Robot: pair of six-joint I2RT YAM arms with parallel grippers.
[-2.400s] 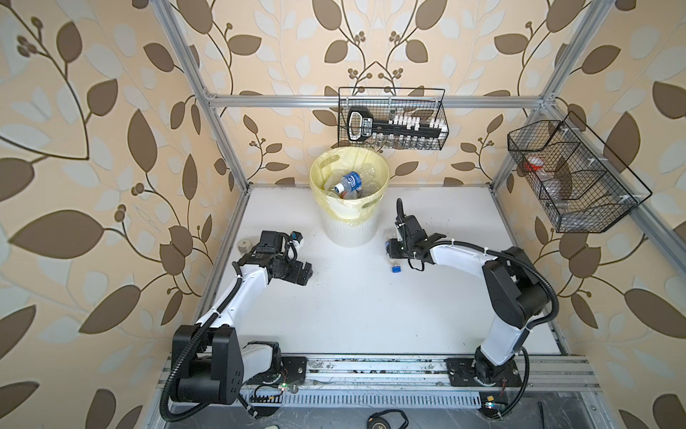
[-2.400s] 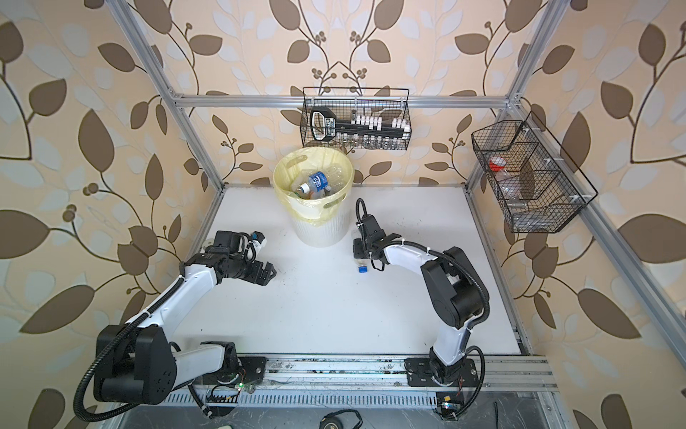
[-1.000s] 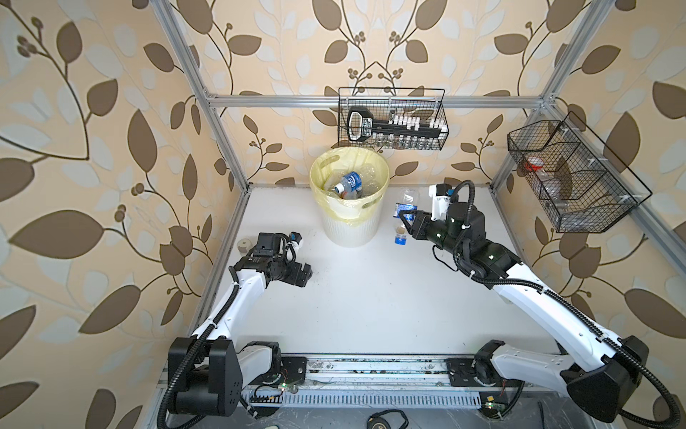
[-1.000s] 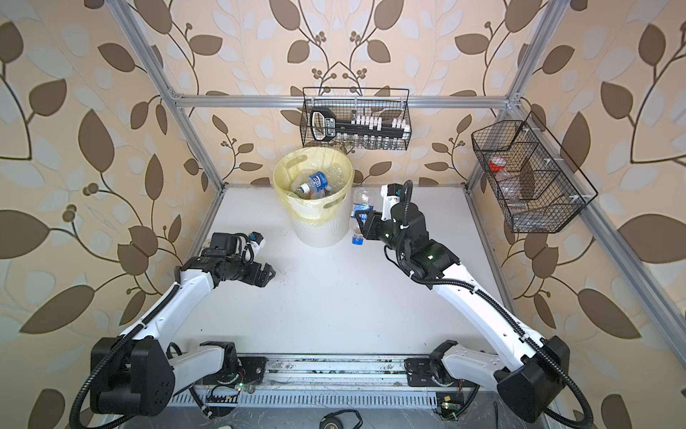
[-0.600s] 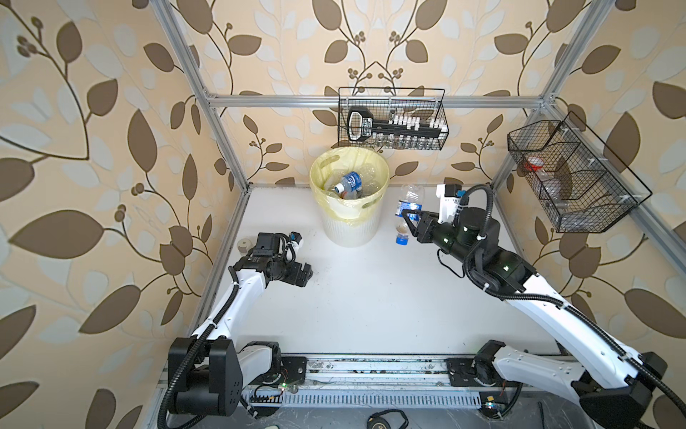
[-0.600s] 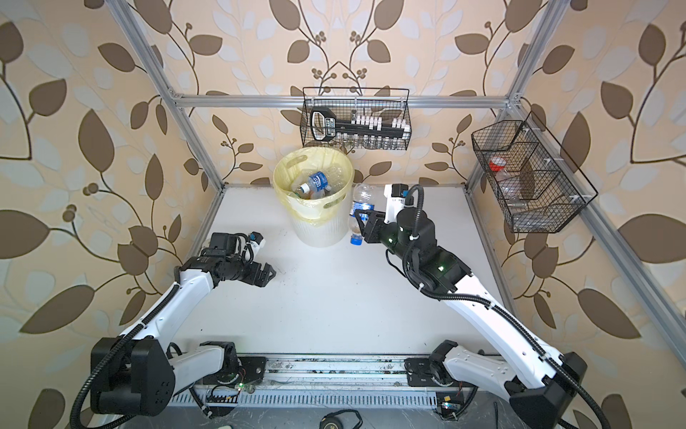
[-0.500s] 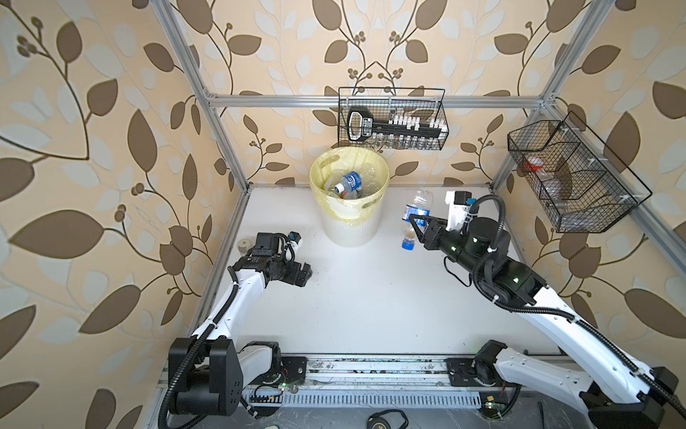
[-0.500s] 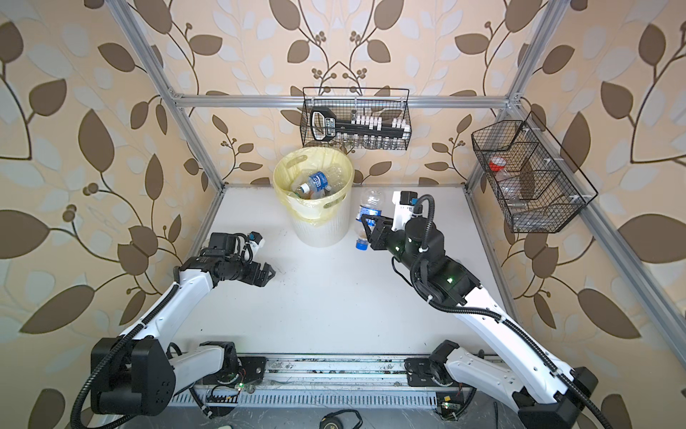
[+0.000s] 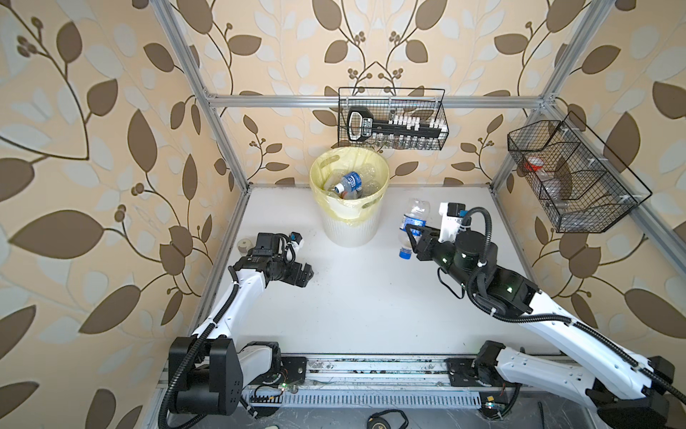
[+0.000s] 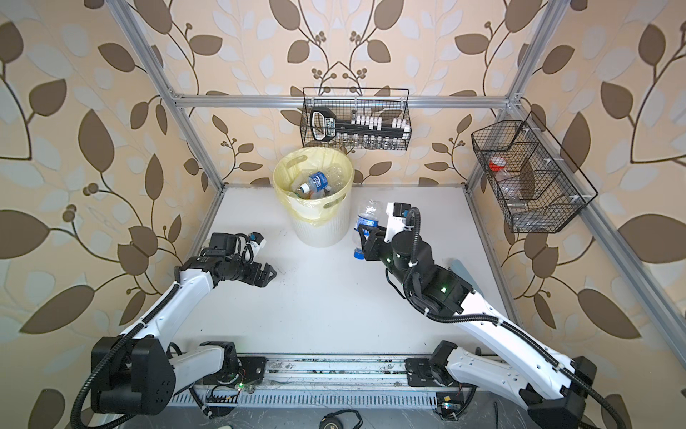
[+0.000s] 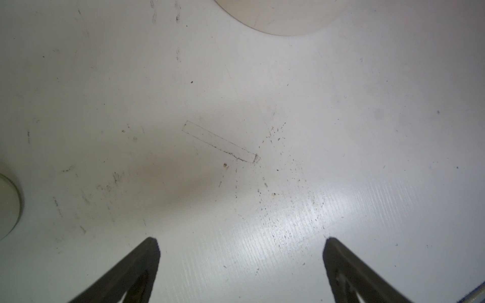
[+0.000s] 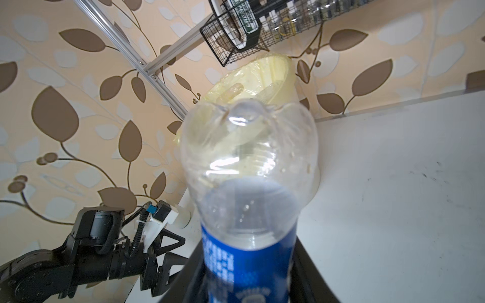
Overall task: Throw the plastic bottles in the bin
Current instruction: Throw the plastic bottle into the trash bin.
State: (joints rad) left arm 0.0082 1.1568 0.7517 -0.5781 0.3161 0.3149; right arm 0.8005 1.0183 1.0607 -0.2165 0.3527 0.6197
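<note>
The right gripper (image 9: 415, 234) has lifted the bottle (image 9: 416, 210) off the table (image 9: 371, 308) and is clamped on it, cap down, just right of the bin (image 9: 349, 232) at upper centre. The pick is done, and only the drop remains. The left gripper (image 9: 305, 274) idles agape, centre-left.

Open counter (image 9: 371, 304) spreads across the middle and lower frame in both top views. At upper centre stands the bin (image 9: 349, 230), mouth uncovered. A wire basket (image 9: 443, 126) hangs just behind and above its rim, and a second basket (image 9: 594, 215) juts in at upper right.
</note>
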